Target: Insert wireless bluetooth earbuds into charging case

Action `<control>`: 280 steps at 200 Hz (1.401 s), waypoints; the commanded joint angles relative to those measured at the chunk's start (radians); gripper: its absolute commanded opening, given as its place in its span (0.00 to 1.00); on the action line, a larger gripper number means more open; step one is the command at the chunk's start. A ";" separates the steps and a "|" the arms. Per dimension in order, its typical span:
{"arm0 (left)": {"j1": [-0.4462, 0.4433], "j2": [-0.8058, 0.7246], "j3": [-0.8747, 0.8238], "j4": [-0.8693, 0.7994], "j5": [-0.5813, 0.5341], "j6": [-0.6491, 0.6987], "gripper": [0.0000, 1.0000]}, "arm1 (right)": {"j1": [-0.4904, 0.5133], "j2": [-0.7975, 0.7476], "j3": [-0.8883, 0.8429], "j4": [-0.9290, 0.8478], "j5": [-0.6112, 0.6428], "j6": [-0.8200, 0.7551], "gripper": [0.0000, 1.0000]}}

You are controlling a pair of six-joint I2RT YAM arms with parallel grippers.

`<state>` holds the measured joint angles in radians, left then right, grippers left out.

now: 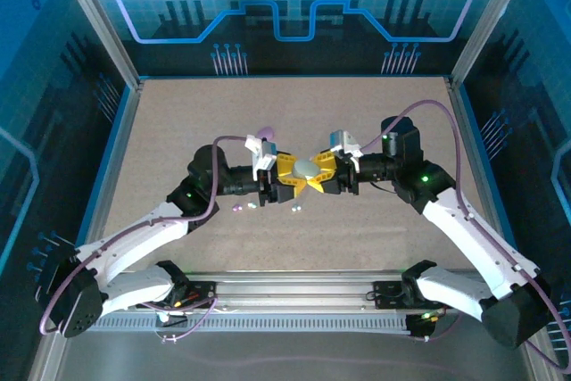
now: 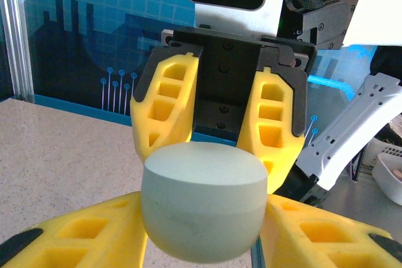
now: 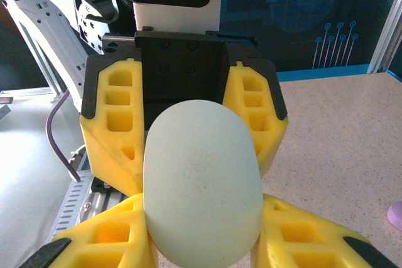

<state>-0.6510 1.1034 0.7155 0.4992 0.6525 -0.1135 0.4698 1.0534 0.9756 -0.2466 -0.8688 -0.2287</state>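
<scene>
A mint green charging case (image 1: pixel 306 169) hangs closed above the middle of the table, held from the right. My left gripper (image 1: pixel 287 173) is closing on it from the left, its yellow fingers (image 2: pixel 75 236) at the sides of the case (image 2: pixel 204 202). My right gripper (image 1: pixel 324 175) is shut on it from the right, its fingers (image 3: pixel 100 240) flanking the case (image 3: pixel 202 183). Each wrist view shows the other gripper's yellow fingers behind the case. Several tiny pastel earbuds (image 1: pixel 252 207) lie on the table just in front of the grippers.
A rounded purple thing (image 3: pixel 396 214) lies on the speckled tabletop (image 1: pixel 375 113) at the right edge of the right wrist view. Blue walls and metal posts (image 1: pixel 125 60) enclose the table. The rail with both arm bases (image 1: pixel 294 287) runs along the near edge.
</scene>
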 commanded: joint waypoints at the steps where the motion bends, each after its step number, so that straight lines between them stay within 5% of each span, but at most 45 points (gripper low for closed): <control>1: -0.007 0.015 0.049 -0.020 0.023 0.006 0.47 | -0.003 -0.003 0.030 0.019 -0.026 -0.003 0.33; 95: -0.022 0.033 0.082 -0.086 0.106 0.039 0.35 | 0.007 -0.002 0.042 -0.008 -0.031 -0.018 0.33; 206: -0.026 0.027 0.122 -0.191 0.121 0.091 0.43 | 0.007 0.051 0.113 -0.155 -0.048 -0.118 0.33; 280: -0.028 0.025 0.116 -0.183 0.124 0.086 0.28 | 0.021 0.071 0.150 -0.199 0.007 -0.126 0.39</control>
<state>-0.6506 1.1179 0.8009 0.2962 0.6968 -0.0456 0.4683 1.1084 1.0813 -0.4603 -0.8715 -0.3454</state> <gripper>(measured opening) 0.390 0.360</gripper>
